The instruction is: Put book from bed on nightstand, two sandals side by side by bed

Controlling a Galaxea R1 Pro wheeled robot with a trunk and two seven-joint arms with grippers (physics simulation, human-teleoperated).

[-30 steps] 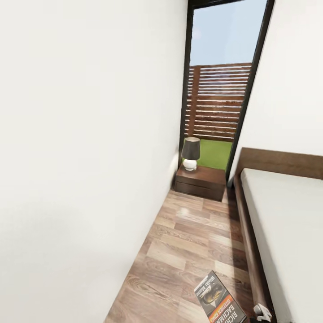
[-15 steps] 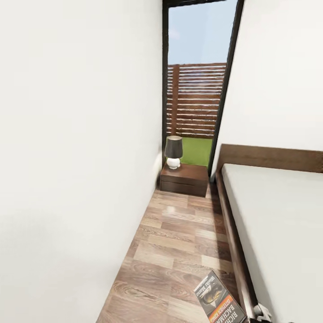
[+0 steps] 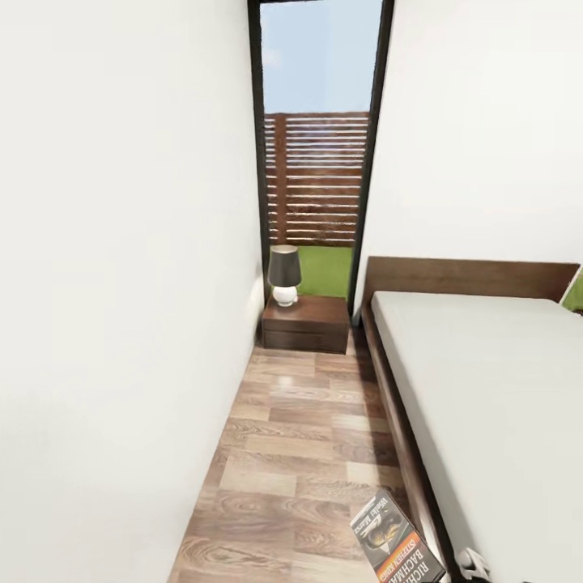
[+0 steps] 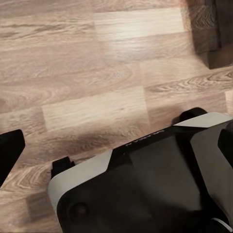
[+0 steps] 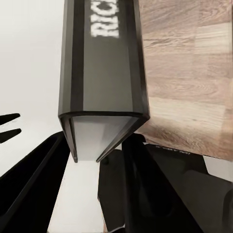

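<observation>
- right gripper [image 5: 97, 160] is clamped on the book [image 5: 104, 77] (spine reads "RIC"), held just off the bed [image 3: 486, 389] edge
- nightstand [image 3: 306, 322] well past it, by the bed head
- left gripper: can't tell

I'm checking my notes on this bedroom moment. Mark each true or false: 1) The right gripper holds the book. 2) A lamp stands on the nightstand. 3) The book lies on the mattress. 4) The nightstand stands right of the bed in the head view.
1) True: the right gripper is clamped on the book.
2) True: the lamp stands on the nightstand.
3) False: the book is held over the floor, beside the bed.
4) False: it stands left of the bed, under the window.
</observation>
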